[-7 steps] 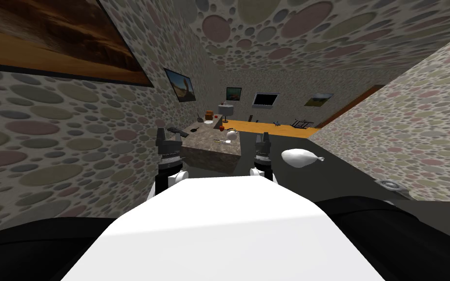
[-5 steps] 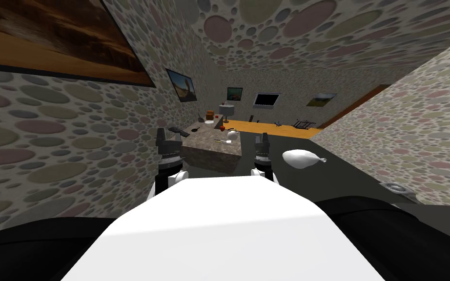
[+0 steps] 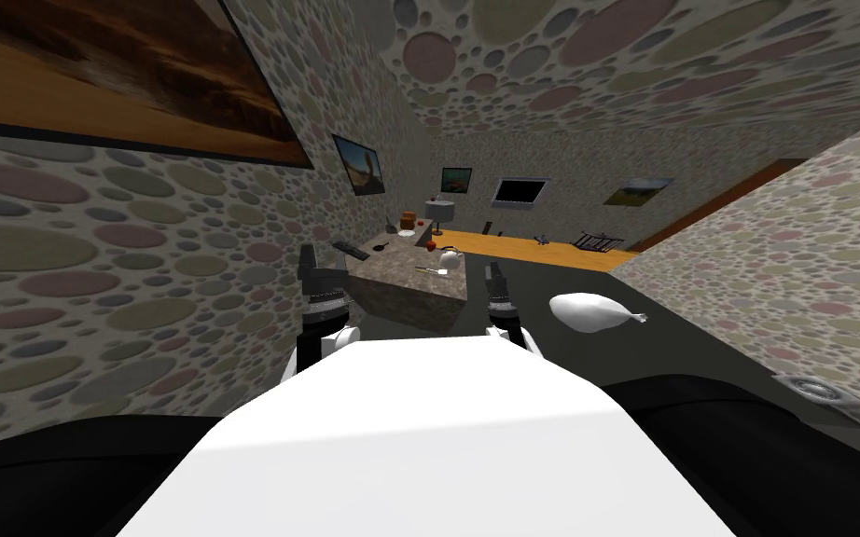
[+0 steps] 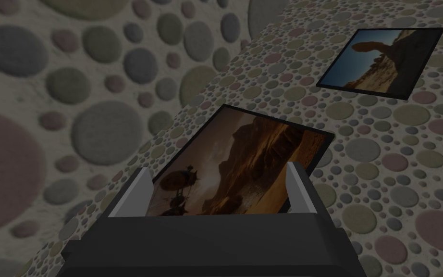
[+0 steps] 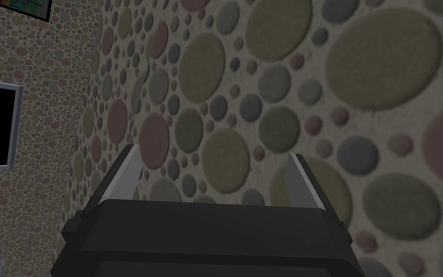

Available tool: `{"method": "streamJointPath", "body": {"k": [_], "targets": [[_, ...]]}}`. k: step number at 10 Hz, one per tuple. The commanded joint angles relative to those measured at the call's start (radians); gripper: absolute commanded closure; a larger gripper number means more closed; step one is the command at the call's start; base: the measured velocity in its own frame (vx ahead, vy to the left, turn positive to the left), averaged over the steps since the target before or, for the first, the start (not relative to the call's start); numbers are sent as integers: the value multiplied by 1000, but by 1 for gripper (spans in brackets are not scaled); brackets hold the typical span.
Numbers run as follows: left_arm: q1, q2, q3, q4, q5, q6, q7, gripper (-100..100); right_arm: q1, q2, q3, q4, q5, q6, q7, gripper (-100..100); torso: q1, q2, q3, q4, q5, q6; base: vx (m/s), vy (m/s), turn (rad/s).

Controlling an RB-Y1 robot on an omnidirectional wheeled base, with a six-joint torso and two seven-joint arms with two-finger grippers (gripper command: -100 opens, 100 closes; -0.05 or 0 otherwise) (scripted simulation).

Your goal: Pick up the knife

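The knife (image 3: 432, 271) is a small pale sliver lying flat on the stone-patterned top of a block-shaped island (image 3: 391, 296) ahead of me. Both arms are raised in front of my chest, well short of the island. My left gripper (image 3: 310, 257) is beside the island's left corner, and in the left wrist view its fingers (image 4: 140, 188) stand open and hold nothing. My right gripper (image 3: 492, 271) is off the island's right side; its fingers (image 5: 125, 173) are open too, and a spotted wall lies behind them.
On the island with the knife are a white kettle (image 3: 452, 254), a red apple (image 3: 432, 246), a small dark pan (image 3: 380, 248) and a dark flat object (image 3: 352, 250). A white lump (image 3: 594, 312) lies on the dark surface at right. Spotted walls close in on both sides.
The whole head view has shifted: I have turned slightly and the island sits a little further right and nearer. My left arm keeps its pose, my right gripper has begun to turn, and both grippers stay open.
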Motion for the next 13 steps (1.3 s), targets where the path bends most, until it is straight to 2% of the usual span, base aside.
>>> {"method": "streamJointPath", "body": {"k": [1, 2, 4, 5, 6, 7, 8, 9, 10, 11, 12, 13], "targets": [[0, 0, 0, 0, 0, 0, 0, 0, 3, -50, -11, 33, 13, -2, 9, -100, 0, 0, 0, 0, 0, 0, 16, 25, 96], [0, 0, 0, 0, 0, 0, 0, 0, 3, -57, -11, 33, 13, -2, 9, -100, 0, 0, 0, 0, 0, 0, 13, 18, 59], [0, 0, 0, 0, 0, 0, 0, 0, 8, -127, -26, 97, 41, -8, 31, -100, 0, 0, 0, 0, 0, 0, 19, 28, 156], [0, 0, 0, 0, 0, 0, 0, 0, 8, -154, -26, 97, 41, -8, 31, -100, 1, 0, 0, 0, 0, 0, 24, 25, 68], [0, 0, 0, 0, 0, 0, 0, 0, 11, -187, -33, 132, 56, -12, 42, -100, 1, 0, 0, 0, 0, 0, 29, 24, 157], [0, 0, 0, 0, 0, 0, 0, 0, 11, -206, -33, 132, 56, -12, 42, -100, 0, -1, 0, 0, 0, 0, 23, 18, 72], [0, 0, 0, 0, 0, 0, 0, 0, 14, -242, -40, 168, 72, -16, 53, -100, 0, 0, 0, 0, 0, 0, 22, 31, 151], [0, 0, 0, 0, 0, 0, 0, 0, 14, -260, -40, 168, 72, -16, 53, -100, 1, -1, 0, 0, 0, 0, 19, 27, 71], [0, 0, 0, 0, 0, 0, 0, 0, 17, -298, -46, 205, 90, -21, 64, -100, 1, 0, 0, 0, 0, 0, 30, 39, 130], [0, 0, 0, 0, 0, 0, 0, 0, 17, -316, -46, 205, 90, -21, 64, -100, 1, -1, 0, 0, 0, 0, 26, 31, 97], [0, 0, 0, 0, 0, 0, 0, 0, 21, -351, -51, 244, 108, -26, 74, -100, 1, 0, 0, 0, 0, 0, 29, 35, 158], [0, 0, 0, 0, 0, 0, 0, 0, 21, -374, -51, 244, 108, -26, 74, -100, 1, -1, -1, 0, 0, 0, 24, 28, 89]]}}
